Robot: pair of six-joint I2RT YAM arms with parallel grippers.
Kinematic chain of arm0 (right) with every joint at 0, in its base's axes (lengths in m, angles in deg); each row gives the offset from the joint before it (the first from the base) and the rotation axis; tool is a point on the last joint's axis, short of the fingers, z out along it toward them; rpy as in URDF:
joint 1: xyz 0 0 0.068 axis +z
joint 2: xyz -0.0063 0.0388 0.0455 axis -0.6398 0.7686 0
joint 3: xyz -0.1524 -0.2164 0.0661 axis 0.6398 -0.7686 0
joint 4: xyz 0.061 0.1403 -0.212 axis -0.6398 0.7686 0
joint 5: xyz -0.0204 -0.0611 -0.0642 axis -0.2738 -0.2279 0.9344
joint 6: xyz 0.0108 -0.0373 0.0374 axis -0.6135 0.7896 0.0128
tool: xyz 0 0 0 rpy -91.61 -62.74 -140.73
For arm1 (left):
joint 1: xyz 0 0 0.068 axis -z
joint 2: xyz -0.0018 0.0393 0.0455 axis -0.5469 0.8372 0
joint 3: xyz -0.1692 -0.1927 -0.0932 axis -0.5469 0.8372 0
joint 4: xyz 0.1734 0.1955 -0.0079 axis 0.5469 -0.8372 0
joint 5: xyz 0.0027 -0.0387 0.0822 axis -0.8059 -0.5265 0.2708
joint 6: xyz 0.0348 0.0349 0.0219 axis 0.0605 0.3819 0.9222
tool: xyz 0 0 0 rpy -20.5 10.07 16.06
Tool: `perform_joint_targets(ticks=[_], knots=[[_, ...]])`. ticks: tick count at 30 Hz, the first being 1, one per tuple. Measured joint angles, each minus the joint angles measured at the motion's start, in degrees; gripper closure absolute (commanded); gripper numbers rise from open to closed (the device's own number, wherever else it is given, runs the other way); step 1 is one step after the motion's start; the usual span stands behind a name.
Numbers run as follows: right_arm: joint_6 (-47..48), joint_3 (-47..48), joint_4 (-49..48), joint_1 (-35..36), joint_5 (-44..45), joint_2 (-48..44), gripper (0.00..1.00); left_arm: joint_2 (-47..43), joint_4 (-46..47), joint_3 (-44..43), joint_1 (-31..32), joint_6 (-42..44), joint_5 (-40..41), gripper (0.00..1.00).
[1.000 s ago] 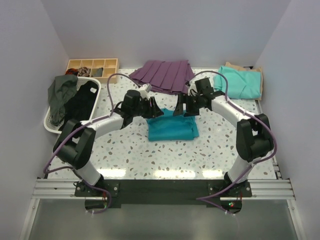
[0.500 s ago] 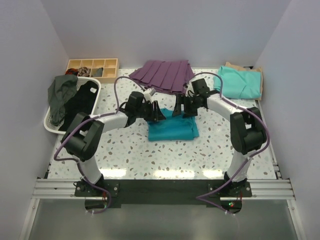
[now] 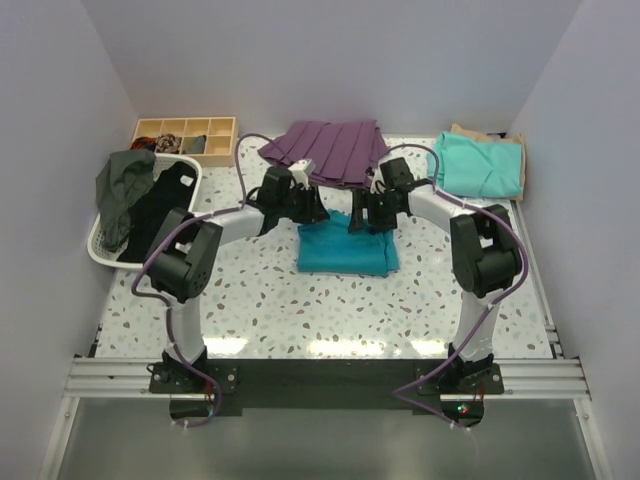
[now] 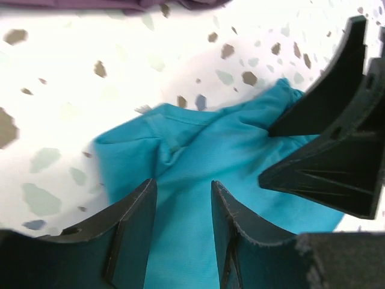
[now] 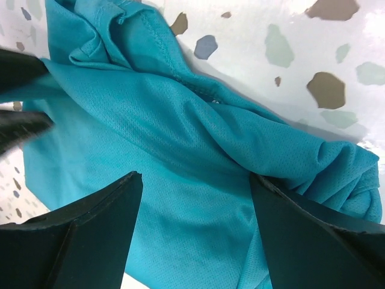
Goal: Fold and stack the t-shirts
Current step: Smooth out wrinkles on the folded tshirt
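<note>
Step in hand, my guess: grab far edge of soft deep teal-blue folded t-shirt (image 3: 345, 252) for next fold. To do it well:
- lower both grippers level
- catch all layers at corners
- close together
- lift evenly

My left gripper (image 4: 182, 191) half-spread, right gripper (image 5: 195, 179) spread wide; neither pinching cloth. Shirt at centre of white speckled table (image 3: 250, 300), far edge beneath and between my fingers, bunched at right corner.

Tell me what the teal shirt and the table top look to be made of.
Teal shirt: likely a thin synthetic sports knit, matte with slight sheen; fine mesh texture and a stitched seam show.
Table top: terrazzo-look, white with coloured flecks, glossy since lights reflect; stone or laminate, unclear.
</note>
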Motion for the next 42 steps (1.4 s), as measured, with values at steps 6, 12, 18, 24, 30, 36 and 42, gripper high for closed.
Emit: perform_joint_targets(ticks=[6, 12, 18, 24, 30, 36, 42], knots=[[1.7, 0.0, -0.8, -1.2, 2.0, 0.0, 0.22, 3.6, 0.2, -1.9, -3.0, 1.8, 1.3, 0.57], [2.2, 0.0, -2.7, -2.1, 2.1, -0.2, 0.17, 5.0, -0.2, -2.1, -3.8, 2.5, 5.7, 0.55], [2.2, 0.0, -2.8, -2.3, 3.4, -5.7, 0.16, -7.1, -0.7, 3.4, -3.8, 3.1, 11.8, 0.54], [2.6, -0.2, -2.2, -2.9, 4.6, -14.2, 0.16, -19.4, 0.0, 4.8, -3.7, 4.1, 8.3, 0.53], [2.1, -6.2, -2.0, -3.1, 2.7, -17.0, 0.16, -17.2, -0.5, 5.2, -1.1, 4.7, 1.2, 0.54], [-0.5, -11.4, -2.7, -2.6, -2.9, -17.2, 0.16, -10.3, -1.1, 6.2, -0.2, 4.8, -2.5, 0.54], [-2.6, -13.4, -5.0, 0.5, -7.8, -17.2, 0.16, -6.2, -2.0, 6.1, -0.2, 5.0, -3.8, 0.54]])
